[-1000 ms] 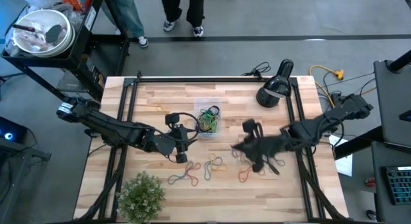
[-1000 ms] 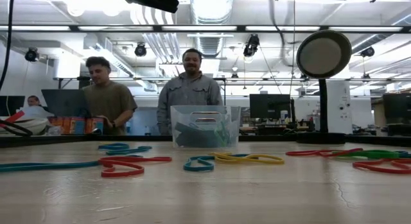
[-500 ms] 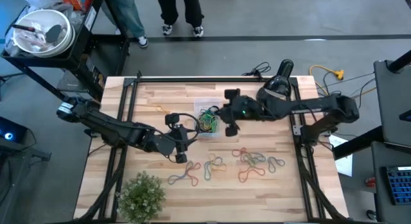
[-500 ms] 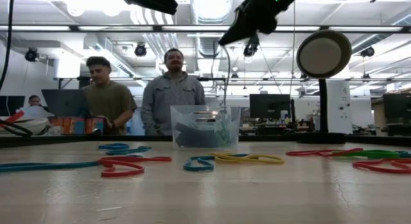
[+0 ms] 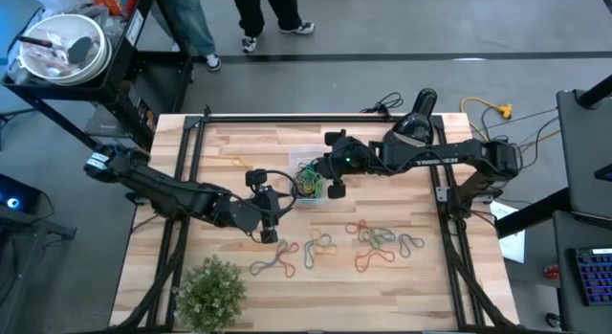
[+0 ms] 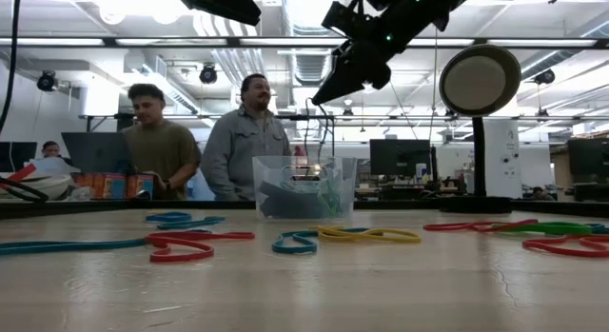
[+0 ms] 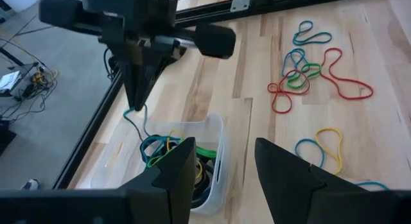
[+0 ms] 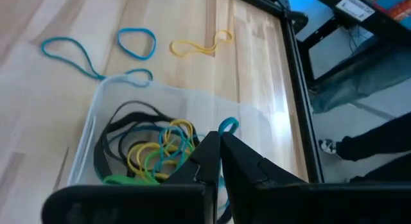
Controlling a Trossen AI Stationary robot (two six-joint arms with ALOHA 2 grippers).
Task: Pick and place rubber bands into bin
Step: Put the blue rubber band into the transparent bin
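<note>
Right wrist view says it plainly: the right gripper is clenched and now hangs directly over the bin, a blue rubber band curling out from its fingertips. A second ago that arm was high above the loose rubber bands on the surface; it has since swung down and across, carrying the band, so this one looks ready to drop once the jaws part. Below the gripper, the bin already holds a tangle of black, yellow and green bands. Farther off, beyond the bin, several more loops lie on the wood, so much remains. The left gripper has not stirred, waiting just beside the bin with fingers parted and nothing between them.
</note>
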